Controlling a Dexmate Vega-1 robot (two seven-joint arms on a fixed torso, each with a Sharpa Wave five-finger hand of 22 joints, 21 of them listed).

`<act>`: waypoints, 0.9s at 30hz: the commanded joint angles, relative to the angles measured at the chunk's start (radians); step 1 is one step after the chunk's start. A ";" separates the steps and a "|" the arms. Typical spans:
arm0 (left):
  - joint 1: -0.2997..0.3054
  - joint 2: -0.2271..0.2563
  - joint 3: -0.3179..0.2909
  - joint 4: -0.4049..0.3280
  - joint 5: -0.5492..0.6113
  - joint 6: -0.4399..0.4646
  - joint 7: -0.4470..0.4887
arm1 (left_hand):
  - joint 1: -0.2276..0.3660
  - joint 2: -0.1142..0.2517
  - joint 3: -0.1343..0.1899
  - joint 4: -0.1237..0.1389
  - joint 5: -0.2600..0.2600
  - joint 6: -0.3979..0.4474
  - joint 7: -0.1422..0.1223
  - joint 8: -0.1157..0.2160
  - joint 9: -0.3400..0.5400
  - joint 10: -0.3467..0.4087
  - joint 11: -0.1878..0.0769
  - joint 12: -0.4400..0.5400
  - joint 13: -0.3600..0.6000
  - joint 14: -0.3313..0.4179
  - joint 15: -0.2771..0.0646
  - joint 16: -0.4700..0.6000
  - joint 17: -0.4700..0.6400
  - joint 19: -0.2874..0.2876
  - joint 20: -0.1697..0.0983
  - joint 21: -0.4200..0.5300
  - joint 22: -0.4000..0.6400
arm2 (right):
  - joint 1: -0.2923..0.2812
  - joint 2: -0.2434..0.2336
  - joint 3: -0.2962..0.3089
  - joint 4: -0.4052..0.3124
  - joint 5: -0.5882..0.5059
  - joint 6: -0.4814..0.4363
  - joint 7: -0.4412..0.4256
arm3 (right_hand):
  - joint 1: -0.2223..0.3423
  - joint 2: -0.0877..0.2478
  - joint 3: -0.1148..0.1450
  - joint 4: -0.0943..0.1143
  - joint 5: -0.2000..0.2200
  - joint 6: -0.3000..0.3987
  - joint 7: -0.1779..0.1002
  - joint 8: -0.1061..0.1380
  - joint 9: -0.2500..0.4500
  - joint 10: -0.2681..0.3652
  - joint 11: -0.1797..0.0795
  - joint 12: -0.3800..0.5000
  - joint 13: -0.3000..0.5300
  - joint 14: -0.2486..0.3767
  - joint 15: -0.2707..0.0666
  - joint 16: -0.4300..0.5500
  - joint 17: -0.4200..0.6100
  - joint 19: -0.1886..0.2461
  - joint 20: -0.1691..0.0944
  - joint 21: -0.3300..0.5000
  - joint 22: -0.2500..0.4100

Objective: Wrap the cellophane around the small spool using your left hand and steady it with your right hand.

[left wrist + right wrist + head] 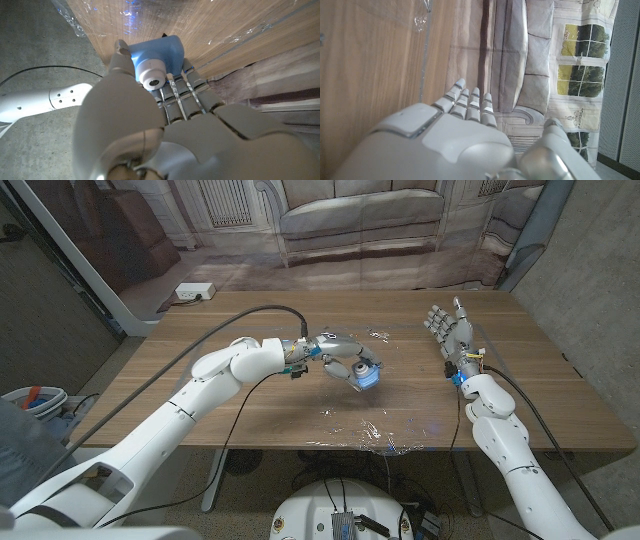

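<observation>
Your left hand (pixel 345 358) grips the blue spool (pixel 367 376) mid-table, above the cellophane (pixel 375 435). Your right hand (pixel 450 330) is spread, holding nothing, well apart at the far right. Unsteadied, the spool could likely twist or slip while you wrap.

Left arm stretched from the near left corner toward the table's middle, left hand (pixel 348 364) curled, fingers (pixel 197 90) and thumb gripping the blue spool (pixel 367 376). Right arm raised along the right edge, right hand (pixel 449 328) upright, fingers (pixel 470 105) spread, holding nothing.
</observation>
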 commanded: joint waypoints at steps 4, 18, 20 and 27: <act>0.007 -0.014 0.020 -0.043 0.088 -0.005 -0.008 | 0.049 0.057 0.077 0.070 0.003 0.027 -0.009 0.003 0.003 0.040 -0.027 0.000 0.000 0.015 -0.069 0.001 0.002 0.007 -0.009 0.000 0.002 | 0.056 -0.018 0.024 0.090 0.030 0.045 0.088 | 0.005 0.010 -0.007 0.000 0.000 0.006 0.003 0.004 0.005 0.008 0.002 0.000 0.003 0.003 0.002 -0.003 0.005 0.006 -0.003 -0.004 0.004; -0.016 0.032 0.015 -0.002 -0.014 -0.119 -0.080 | 0.048 0.054 0.079 0.071 0.002 0.033 -0.014 0.001 0.002 0.045 -0.033 -0.004 -0.001 0.022 -0.075 -0.002 0.001 -0.005 -0.014 -0.005 0.001 | 0.034 0.007 0.007 0.022 0.004 0.043 0.025 | 0.006 0.012 -0.008 -0.001 0.000 0.007 0.003 0.004 0.005 0.009 0.002 0.000 0.003 0.003 0.002 -0.003 0.005 0.008 -0.001 -0.010 0.005; 0.000 0.046 0.001 -0.013 -0.018 -0.116 -0.086 | 0.047 0.054 0.080 0.071 0.002 0.032 -0.013 -0.001 0.002 0.046 -0.033 -0.005 -0.001 0.022 -0.073 -0.002 0.001 -0.005 -0.014 -0.006 0.001 | 0.028 0.008 0.004 0.011 -0.001 0.034 0.013 | 0.006 0.012 -0.008 -0.001 0.000 0.007 0.003 0.004 0.005 0.009 0.003 0.000 0.003 0.003 0.003 -0.003 0.005 0.007 -0.001 -0.011 0.005; 0.047 0.087 -0.042 -0.043 -0.029 -0.123 -0.088 | 0.047 0.053 0.081 0.071 0.002 0.034 -0.013 -0.002 0.002 0.046 -0.032 -0.007 -0.001 0.024 -0.074 -0.004 0.001 -0.004 -0.013 -0.006 0.002 | 0.010 0.013 -0.010 -0.021 -0.022 0.027 -0.019 | 0.006 0.012 -0.009 -0.001 -0.001 0.007 0.003 0.004 0.005 0.008 0.003 0.000 0.003 0.003 0.003 -0.003 0.005 0.009 -0.001 -0.014 0.005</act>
